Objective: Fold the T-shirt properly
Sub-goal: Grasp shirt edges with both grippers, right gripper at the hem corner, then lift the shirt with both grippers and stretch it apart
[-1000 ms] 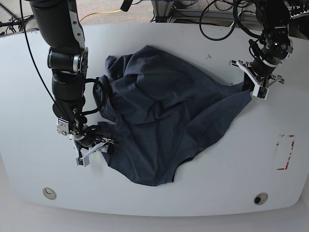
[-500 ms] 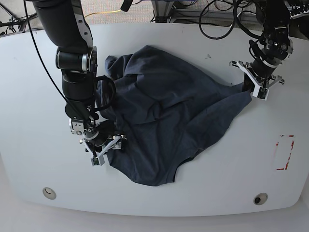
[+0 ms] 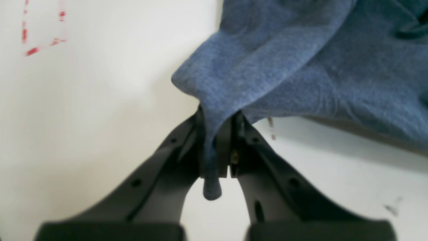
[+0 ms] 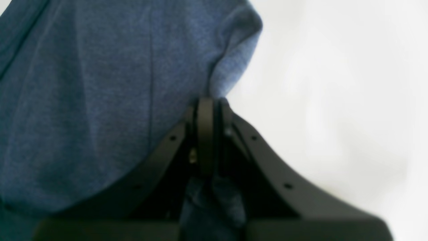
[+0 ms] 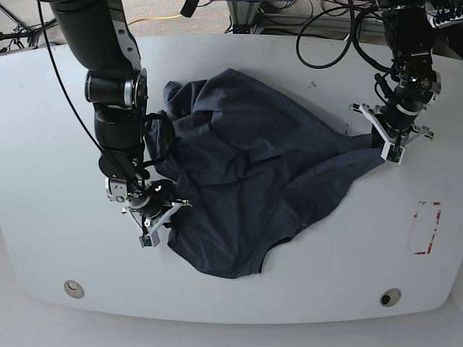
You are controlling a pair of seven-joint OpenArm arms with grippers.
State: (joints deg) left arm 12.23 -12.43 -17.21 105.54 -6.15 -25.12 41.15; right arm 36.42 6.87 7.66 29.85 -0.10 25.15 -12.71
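Observation:
The dark navy-blue T-shirt lies crumpled and bunched in the middle of the white table. My left gripper at the right of the base view is shut on the shirt's right-hand corner. In the left wrist view the cloth is pinched between the black fingers, with a tail hanging out below. My right gripper at the left of the base view is shut on the shirt's lower left edge. The right wrist view shows the cloth clamped at the fingertips.
A red dashed rectangle is marked on the table at the right; it also shows in the left wrist view. Two round fittings sit near the table's front edge. Cables hang at the back.
My right gripper has moved right and shut on the shirt's lower left edge. My left gripper has moved right and down, pulling its corner outward. The shirt is about as wide as before.

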